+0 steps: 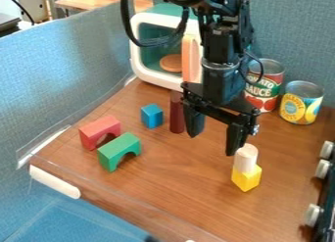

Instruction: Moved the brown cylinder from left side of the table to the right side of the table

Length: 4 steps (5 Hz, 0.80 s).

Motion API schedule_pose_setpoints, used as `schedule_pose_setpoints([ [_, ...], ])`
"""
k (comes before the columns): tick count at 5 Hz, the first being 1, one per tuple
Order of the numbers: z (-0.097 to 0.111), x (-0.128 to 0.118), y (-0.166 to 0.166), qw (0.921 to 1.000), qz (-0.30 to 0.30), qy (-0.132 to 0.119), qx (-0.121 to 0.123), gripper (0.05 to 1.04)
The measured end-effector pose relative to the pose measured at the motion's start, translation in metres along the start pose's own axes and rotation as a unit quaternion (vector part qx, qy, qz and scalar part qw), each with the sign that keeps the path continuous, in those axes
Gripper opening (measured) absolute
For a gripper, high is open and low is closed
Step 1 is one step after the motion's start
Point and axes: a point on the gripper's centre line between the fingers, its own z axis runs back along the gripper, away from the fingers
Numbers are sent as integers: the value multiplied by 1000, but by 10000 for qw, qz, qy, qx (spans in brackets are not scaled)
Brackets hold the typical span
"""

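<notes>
Hanging near brown cylinder [177,113]: fingers [235,137] (spread apart).

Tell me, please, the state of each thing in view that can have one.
Gripper, open
Brown cylinder, upright
Pale cylinder, upright on the yellow block
Red arch, standing, opening downward
Green arch, standing, opening downward
Red-labelled can, upright
Yellow-labelled can, upright
Toy oven, upright; I can't tell whether its door is open
</notes>
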Motion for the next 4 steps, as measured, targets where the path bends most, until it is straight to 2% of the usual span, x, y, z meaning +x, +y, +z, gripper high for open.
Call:
schedule_pose_setpoints([
  [1, -9, -3, -1, 9999, -9, 164, -38, 1001],
  [2, -12, -10, 12, 9994, 180, 235, -153, 1001],
  [3, -10, -15, 22, 9990, 264, 348, -134, 1001],
  [4, -2, -11, 39, 9984, 495, 267, -58, 1001],
])
